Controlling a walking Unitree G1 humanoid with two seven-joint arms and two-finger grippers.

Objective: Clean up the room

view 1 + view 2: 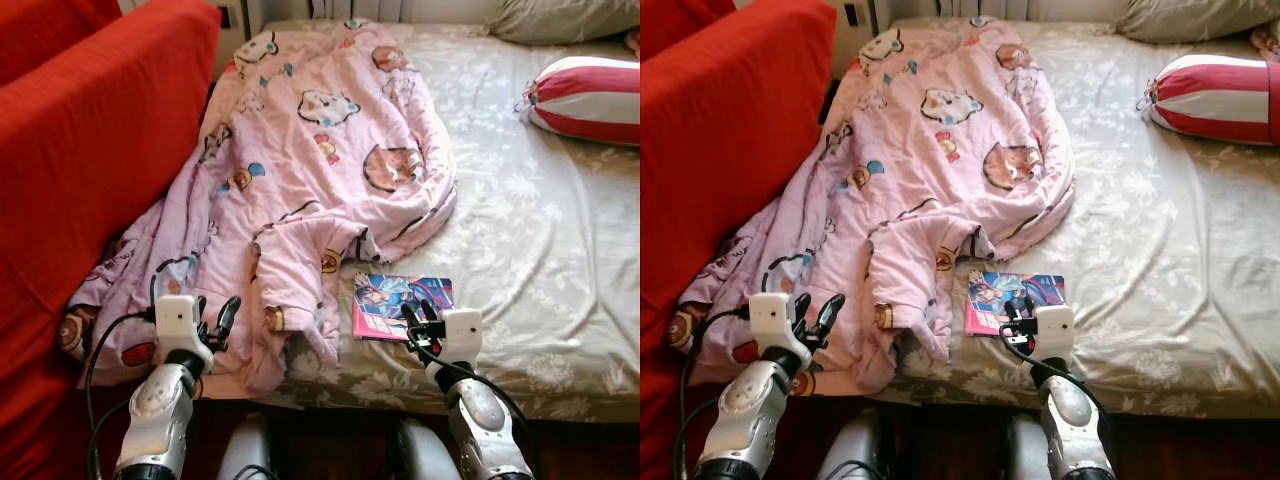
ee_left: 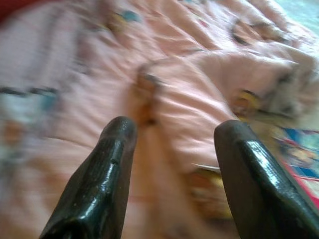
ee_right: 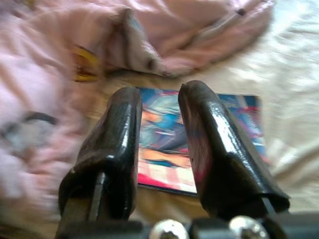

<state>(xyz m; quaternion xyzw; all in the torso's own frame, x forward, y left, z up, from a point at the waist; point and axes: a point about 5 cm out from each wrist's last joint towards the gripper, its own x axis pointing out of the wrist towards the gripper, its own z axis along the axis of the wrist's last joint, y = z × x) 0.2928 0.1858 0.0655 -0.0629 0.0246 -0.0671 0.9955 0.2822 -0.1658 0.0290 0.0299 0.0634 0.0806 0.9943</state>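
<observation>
My right gripper, fingers slightly apart, hovers over the book beside the pink quilt; left gripper (fingers spread) over the quilt's edge.

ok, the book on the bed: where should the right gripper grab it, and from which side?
Take the book by its near edge, coming in low from the bed's foot, where the right gripper hovers, fingers slightly apart. It lies flat on the sheet, so pinch across the thin edge. The pink blanket crowds its far-left corner.
</observation>
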